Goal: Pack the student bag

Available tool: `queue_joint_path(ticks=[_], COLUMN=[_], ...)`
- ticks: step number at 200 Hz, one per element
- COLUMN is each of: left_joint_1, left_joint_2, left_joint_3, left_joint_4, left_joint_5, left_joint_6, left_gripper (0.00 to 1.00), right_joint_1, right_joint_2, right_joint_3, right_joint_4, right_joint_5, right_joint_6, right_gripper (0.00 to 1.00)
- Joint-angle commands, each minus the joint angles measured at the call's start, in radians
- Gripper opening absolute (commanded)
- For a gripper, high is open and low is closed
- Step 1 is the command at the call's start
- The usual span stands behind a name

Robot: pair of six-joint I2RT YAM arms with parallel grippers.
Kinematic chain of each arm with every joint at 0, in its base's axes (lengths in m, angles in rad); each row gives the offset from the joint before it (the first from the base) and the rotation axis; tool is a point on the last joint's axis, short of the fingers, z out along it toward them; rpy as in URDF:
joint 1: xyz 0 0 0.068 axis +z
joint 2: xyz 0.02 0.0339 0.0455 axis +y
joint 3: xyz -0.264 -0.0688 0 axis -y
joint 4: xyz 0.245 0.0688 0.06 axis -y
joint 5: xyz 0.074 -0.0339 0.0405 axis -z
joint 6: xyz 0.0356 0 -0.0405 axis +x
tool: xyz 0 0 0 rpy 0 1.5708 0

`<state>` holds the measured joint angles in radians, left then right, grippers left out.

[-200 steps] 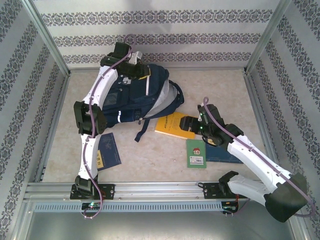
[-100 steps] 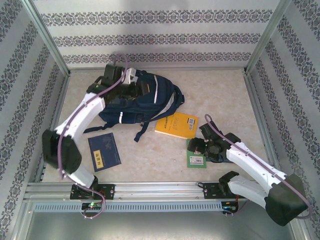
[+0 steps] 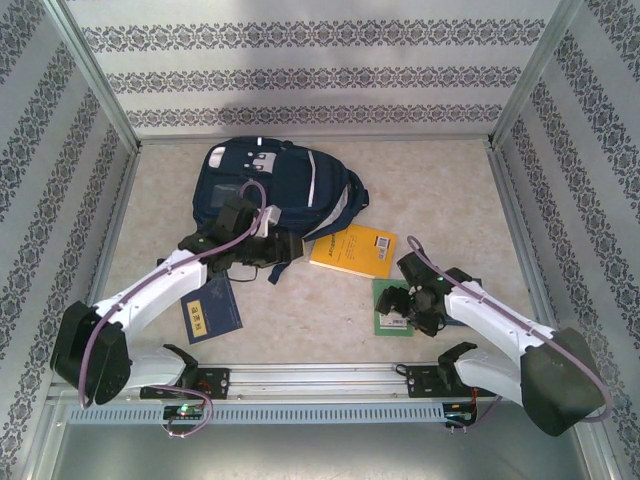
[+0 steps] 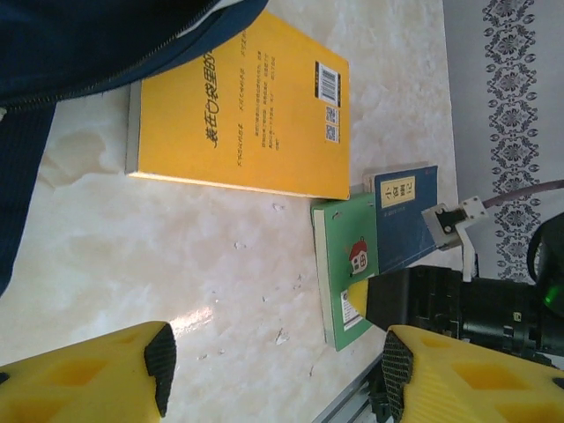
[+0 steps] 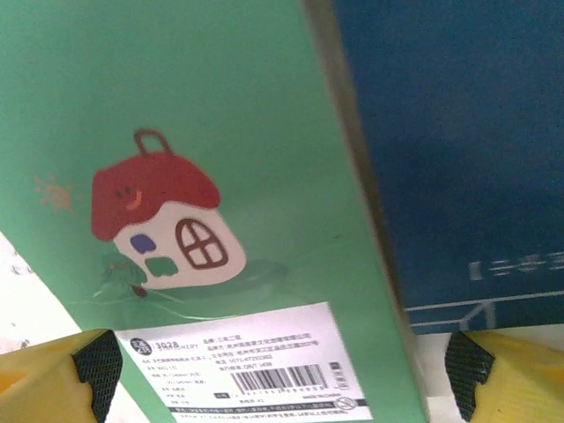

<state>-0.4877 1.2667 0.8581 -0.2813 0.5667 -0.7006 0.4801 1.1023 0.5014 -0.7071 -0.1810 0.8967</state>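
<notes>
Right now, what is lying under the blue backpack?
One corner of the yellow book is tucked under the edge of the student bag; the rest lies bare on the table. Anything else beneath the bag is covered by its fabric.

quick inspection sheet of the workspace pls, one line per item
surface: marbled table, no spills seen
job's things: bag lying at the back, just left of centre; yellow book at its edge; green notebook alongside a blue book; second blue book by the left arm
clutter: nothing seen
grippers: left gripper open, empty, over the bag's edge; right gripper open, over the green notebook
cables: purple cable along each arm, the left one looping over the bag
surroundings: patterned walls, metal rail at the near edge
</notes>
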Motion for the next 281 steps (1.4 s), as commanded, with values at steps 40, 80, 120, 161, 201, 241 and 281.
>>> queue_joint_path(ticks=[40, 80, 120, 161, 201, 241, 281], left_joint_1=[-0.050, -0.058, -0.058, -0.058, -0.067, -0.114, -0.119], left_joint_2=[-0.015, -0.014, -0.045, -0.088, 0.022, 0.138, 0.137], left_joint_3=[-0.092, -0.124, -0.128, -0.130, -0.107, -0.049, -0.041], left_joint_4=[0.107, 0.113, 0.067, -0.018, 0.051, 0.068, 0.045], left_joint_5=[-0.054, -0.098, -0.156, -0.189, -0.115, -0.114, -0.140], left_joint_6=[-0.020, -0.041, -0.054, -0.041, -0.029, 0.004, 0.021], left_gripper=[0.65, 0.65, 0.65, 0.65, 0.63, 0.60, 0.60], right_joint_1=[0.194, 0.259, 0.305, 0.331, 0.249, 0.204, 0.242], right_joint_2=[-0.038, 0.092, 0.323, 0.244, 0.151, 0.119, 0.201], right_joint_3=[0.025, 0.091, 0.228, 0.302, 0.224, 0.112, 0.097], right_joint_4=[0.204, 0.387, 0.529, 0.331, 0.173, 0.237, 0.319], right_joint_5=[-0.097, -0.089, -0.145, -0.048, 0.020, -0.040, -0.087], right_joint_6=[0.124, 0.127, 0.142, -0.034, -0.092, -0.037, 0.018], right_gripper=[0.92, 0.91, 0.91, 0.89, 0.89, 0.85, 0.84])
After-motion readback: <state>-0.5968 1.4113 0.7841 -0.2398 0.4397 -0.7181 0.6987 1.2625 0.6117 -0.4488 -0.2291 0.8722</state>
